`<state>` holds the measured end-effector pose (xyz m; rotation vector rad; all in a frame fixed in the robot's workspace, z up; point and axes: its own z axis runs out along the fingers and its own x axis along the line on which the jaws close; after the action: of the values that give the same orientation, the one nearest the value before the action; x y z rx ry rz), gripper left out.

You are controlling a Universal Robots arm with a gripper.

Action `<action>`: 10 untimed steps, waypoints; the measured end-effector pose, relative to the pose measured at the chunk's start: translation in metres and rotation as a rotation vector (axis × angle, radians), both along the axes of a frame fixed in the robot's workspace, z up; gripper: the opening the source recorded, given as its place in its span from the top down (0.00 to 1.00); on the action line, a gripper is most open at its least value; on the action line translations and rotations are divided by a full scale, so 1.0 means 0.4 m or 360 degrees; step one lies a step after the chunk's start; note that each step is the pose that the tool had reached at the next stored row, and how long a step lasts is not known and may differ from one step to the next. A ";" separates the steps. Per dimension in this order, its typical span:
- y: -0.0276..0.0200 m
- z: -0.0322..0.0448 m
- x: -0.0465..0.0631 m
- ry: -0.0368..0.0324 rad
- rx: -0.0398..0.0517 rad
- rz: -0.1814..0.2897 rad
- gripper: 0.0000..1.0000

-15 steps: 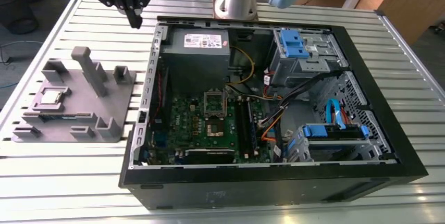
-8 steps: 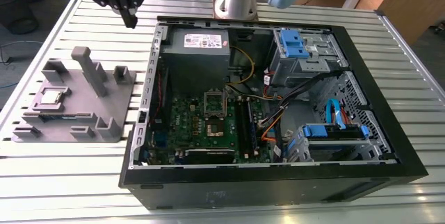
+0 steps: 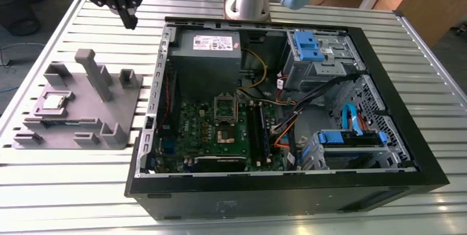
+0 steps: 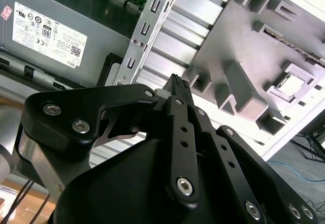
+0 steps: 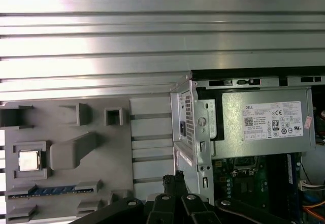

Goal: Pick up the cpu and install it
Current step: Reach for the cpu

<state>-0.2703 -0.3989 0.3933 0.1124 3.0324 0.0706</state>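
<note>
Exterior view shows me the gripper [image 3: 132, 23], pressed together and empty, well apart from the cpu [image 3: 54, 101] lying in a pocket by the grey tray [image 3: 126, 103] edge farthest from the computer case [image 3: 292, 186]; light, stiff, fragile, I judge: pinch its sides.

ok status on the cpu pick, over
gripper up over the table by the case, jaws shut, empty. cpu lying in its pocket on the grey tray, not yet picked. tall post rises beside it.
</note>
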 end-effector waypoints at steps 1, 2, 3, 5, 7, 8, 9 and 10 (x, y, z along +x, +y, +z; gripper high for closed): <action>0.000 0.000 -0.002 -0.0001 0.0000 0.0000 0.89; 0.000 0.000 -0.004 -0.0001 0.0000 0.0000 0.89; 0.000 0.000 -0.005 -0.0001 0.0000 0.0000 0.89; 0.000 0.000 -0.006 -0.0002 0.0000 0.0000 0.89; 0.000 0.000 -0.007 -0.0002 0.0000 0.0000 0.89; 0.000 0.000 -0.008 -0.0002 0.0000 0.0000 0.89; 0.000 0.000 -0.008 -0.0001 0.0000 0.0000 0.89; 0.000 0.000 -0.008 -0.0001 0.0000 0.0000 0.89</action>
<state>-0.2736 -0.3989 0.3933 0.1123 3.0315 0.0707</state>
